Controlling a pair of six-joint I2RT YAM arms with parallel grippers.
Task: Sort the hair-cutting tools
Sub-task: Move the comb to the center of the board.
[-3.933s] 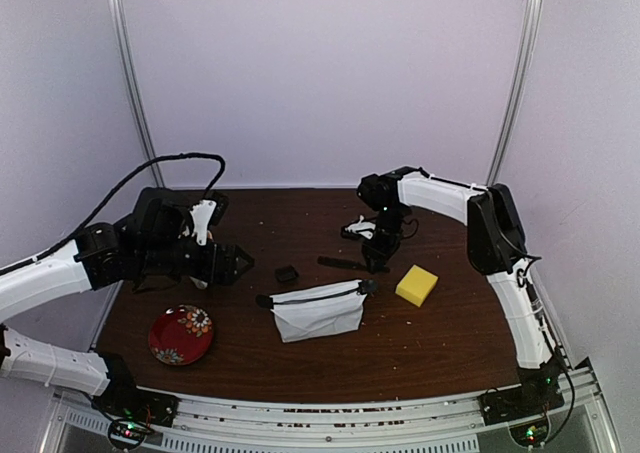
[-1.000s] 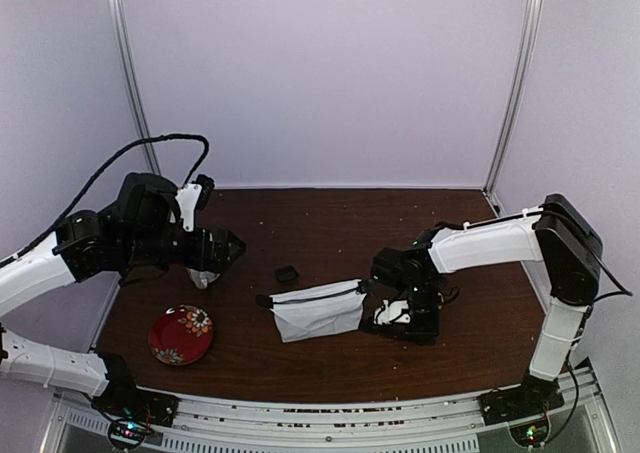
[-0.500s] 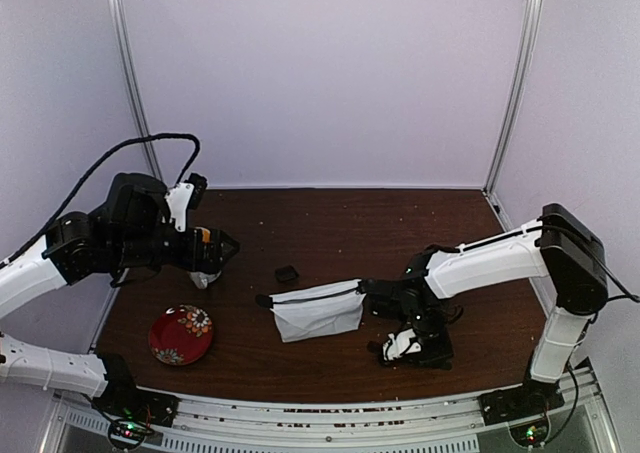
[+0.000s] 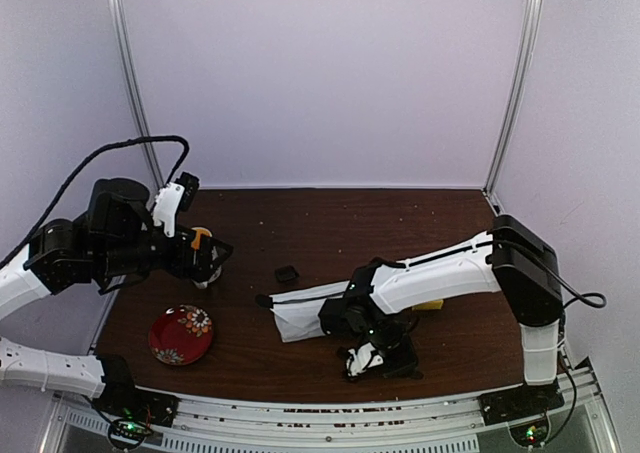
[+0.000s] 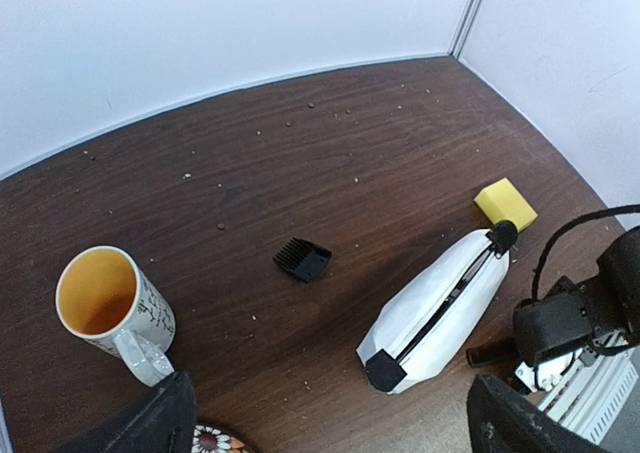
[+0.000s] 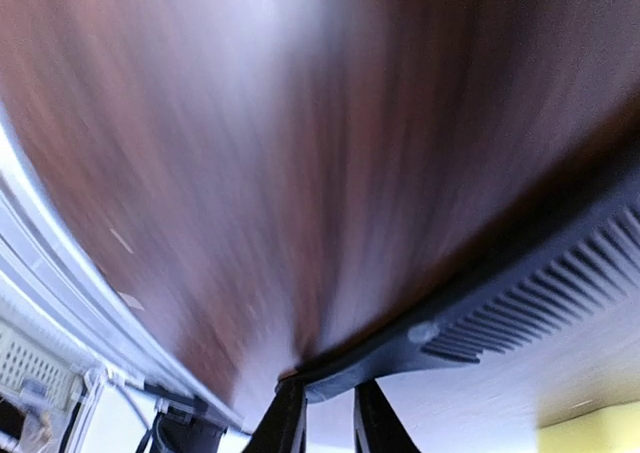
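While left jaws gape, right jaws — blurred — seemingly pinch a comb (image 6: 520, 305) near the table (image 4: 330, 218) edge.

In the right wrist view the table (image 6: 200, 123) is all blur, and the comb (image 6: 520, 313) runs off the 3 o'clock edge. From the top, the right arm (image 4: 440, 268) hides most of the sponge (image 4: 432, 304). In the left wrist view the plate (image 5: 215, 441) is cut off at 6 o'clock.
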